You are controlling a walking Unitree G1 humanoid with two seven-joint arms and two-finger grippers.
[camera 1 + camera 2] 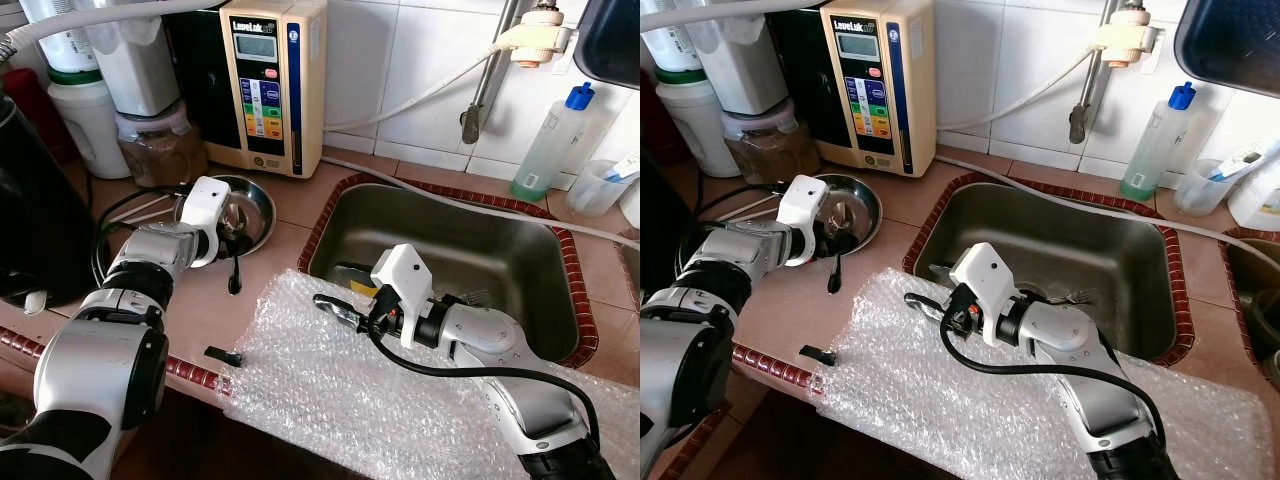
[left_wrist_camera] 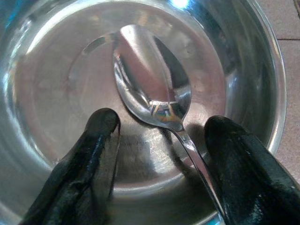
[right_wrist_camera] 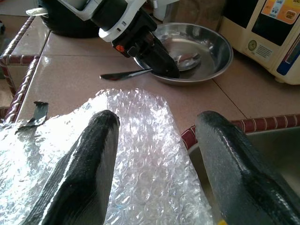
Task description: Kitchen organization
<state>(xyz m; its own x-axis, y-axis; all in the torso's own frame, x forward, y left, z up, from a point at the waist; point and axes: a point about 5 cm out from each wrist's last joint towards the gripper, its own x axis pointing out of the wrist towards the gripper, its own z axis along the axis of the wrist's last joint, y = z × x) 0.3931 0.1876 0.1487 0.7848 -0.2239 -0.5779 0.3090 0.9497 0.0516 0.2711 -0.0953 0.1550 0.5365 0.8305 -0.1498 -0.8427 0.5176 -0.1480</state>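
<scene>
The left gripper (image 2: 159, 159) hangs over the steel bowl (image 1: 262, 205) on the tiled counter (image 1: 300, 205), its fingers (image 2: 84, 159) spread wide either side of the spoon's neck and closed on nothing; the spoon (image 2: 154, 93) lies with its scoop in the bottom of the bowl and its handle running up over the rim toward the counter edge; polished steel on polished steel, it is likely light, stiff and slippery, apt to skate or pivot if nipped on the rounded scoop, so the narrow neck or the handle beyond the rim looks the surer hold; the right gripper (image 3: 154, 154) hovers above the sheet of bubble wrap (image 1: 400, 400) beside the sink (image 1: 450, 250), fingers well apart and empty; the wrap is soft and crushable, probably easily dragged.
</scene>
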